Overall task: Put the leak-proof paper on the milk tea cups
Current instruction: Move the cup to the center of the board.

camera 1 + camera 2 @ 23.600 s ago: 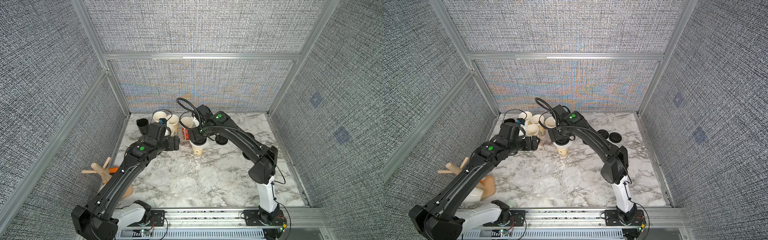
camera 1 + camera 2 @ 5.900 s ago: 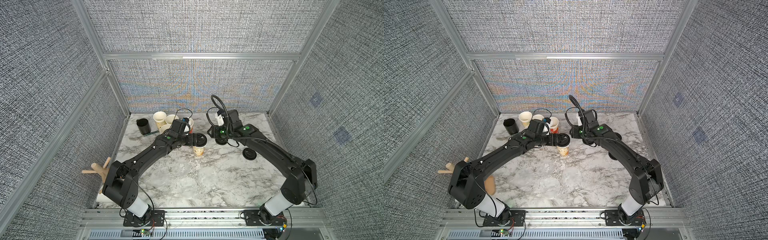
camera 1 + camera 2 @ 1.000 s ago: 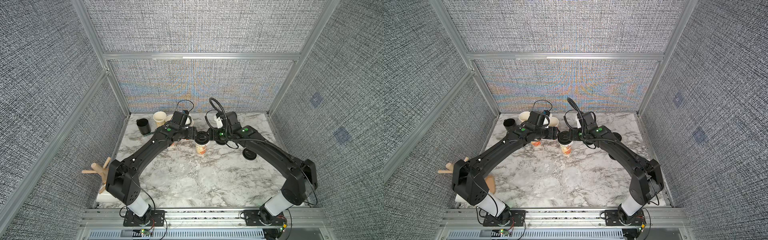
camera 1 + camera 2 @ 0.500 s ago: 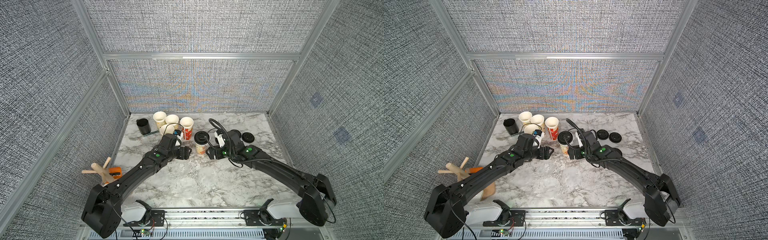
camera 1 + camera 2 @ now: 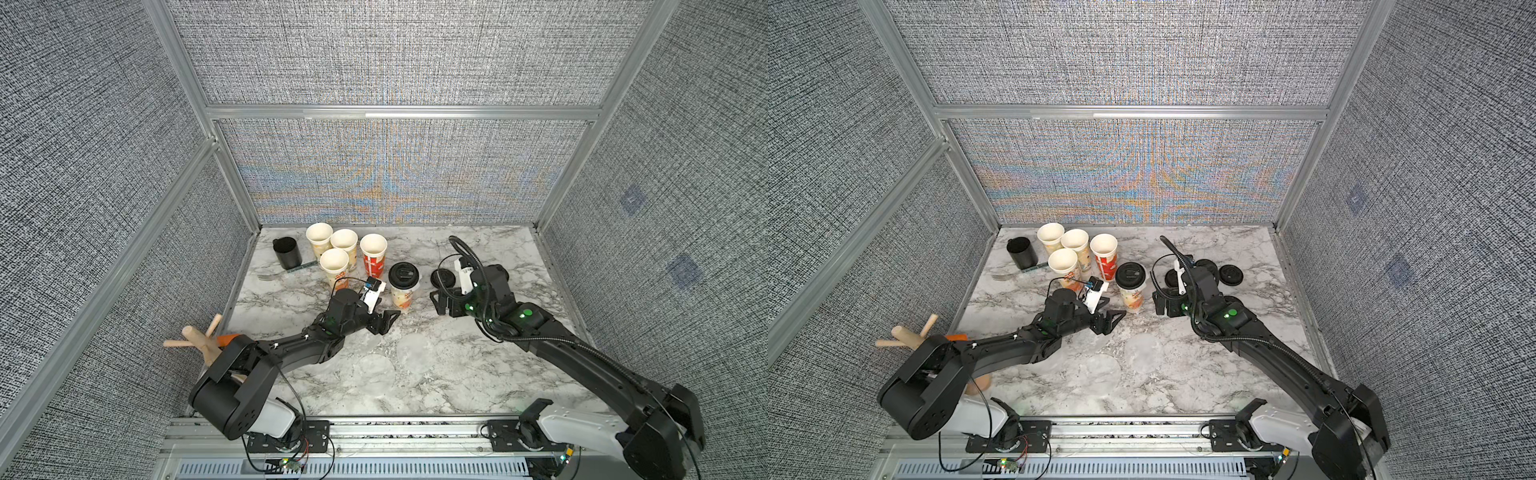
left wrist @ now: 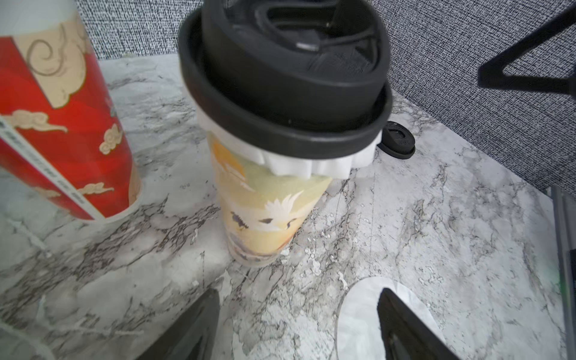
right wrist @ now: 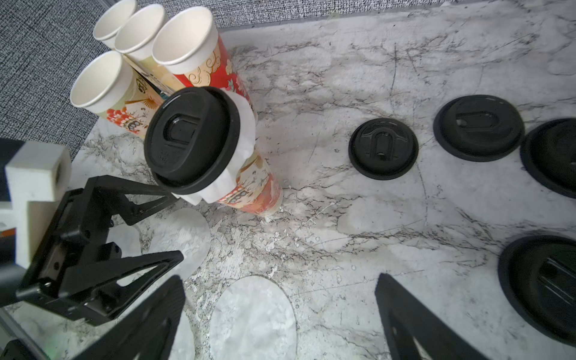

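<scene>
The black left arm (image 5: 299, 353) lay low and outstretched, its left gripper (image 5: 388, 322) of black triangular fingers spread wide, nothing between the jaws. The black right arm (image 5: 573, 357) stretched in opposite, its right gripper (image 5: 438, 303) gaping fully, jaws empty.

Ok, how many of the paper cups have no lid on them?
4, clustered at the back left: a back row of the left cup, middle cup and red cup, plus the front cup before them. The lidded cup stands apart; none seems hidden.
</scene>
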Tool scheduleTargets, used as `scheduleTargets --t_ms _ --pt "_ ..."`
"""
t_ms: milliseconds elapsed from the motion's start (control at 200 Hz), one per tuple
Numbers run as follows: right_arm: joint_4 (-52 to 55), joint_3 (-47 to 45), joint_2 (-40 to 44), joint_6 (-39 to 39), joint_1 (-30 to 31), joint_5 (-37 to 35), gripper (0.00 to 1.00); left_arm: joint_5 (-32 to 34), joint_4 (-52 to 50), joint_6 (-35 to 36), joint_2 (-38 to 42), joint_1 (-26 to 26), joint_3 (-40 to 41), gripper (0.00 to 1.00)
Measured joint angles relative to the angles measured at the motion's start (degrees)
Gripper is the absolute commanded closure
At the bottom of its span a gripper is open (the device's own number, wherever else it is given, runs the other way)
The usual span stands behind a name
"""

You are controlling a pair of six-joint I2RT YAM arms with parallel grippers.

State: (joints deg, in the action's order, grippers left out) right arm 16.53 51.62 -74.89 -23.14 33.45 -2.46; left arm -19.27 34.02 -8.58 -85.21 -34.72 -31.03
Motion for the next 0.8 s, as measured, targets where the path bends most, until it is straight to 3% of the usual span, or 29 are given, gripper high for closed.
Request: scheduleTargets --t_ms 801 --pt "3.10 -0.42 3.96 0.92 -4.96 1.03 0.02 -0.55 15.43 5.09 -21.86 -0.46 -12.70 0.18"
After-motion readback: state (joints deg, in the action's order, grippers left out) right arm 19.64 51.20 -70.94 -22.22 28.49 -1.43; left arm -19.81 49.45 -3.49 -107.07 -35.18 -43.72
